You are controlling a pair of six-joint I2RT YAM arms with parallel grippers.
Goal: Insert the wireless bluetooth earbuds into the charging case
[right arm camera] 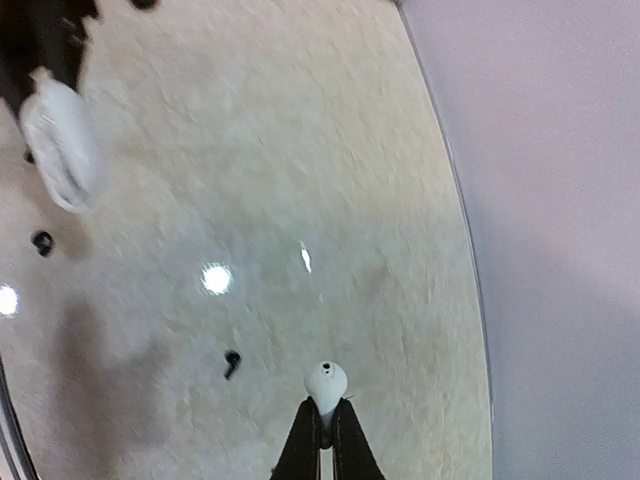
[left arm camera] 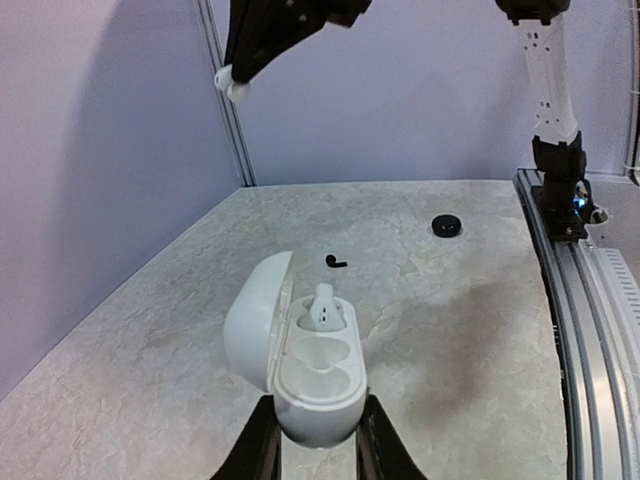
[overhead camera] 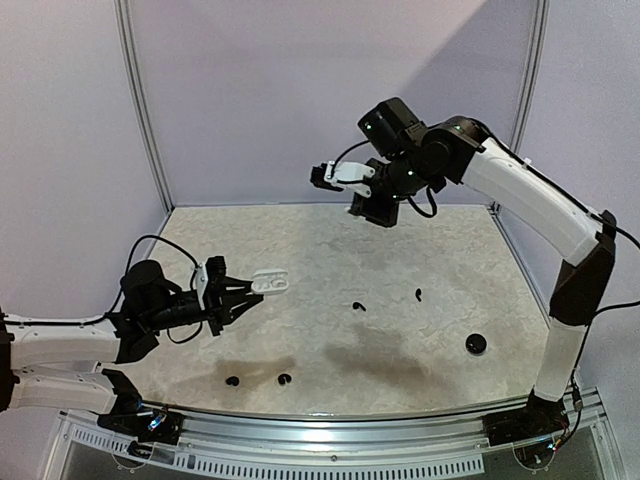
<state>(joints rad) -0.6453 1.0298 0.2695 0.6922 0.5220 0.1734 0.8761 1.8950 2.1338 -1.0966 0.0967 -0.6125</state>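
A robotics test cell, apparently a lab: plain panel walls (overhead camera: pixel 300 90) box in a stone-patterned tabletop (overhead camera: pixel 330 240), a metal mounting rail (overhead camera: pixel 330 420) along its near edge.

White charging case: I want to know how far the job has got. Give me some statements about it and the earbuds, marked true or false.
1. The left gripper holds the white case with its lid open. True.
2. Both slots in the case are filled. False: one white earbud sits in the slot farther from the gripper; the near slot is empty.
3. The right gripper pinches a second white earbud, high above the table. True.
4. No earbuds lie on the table. False: four black earbuds lie there.
5. The round black object lies beside the left arm. False: it lies on the right arm's side.
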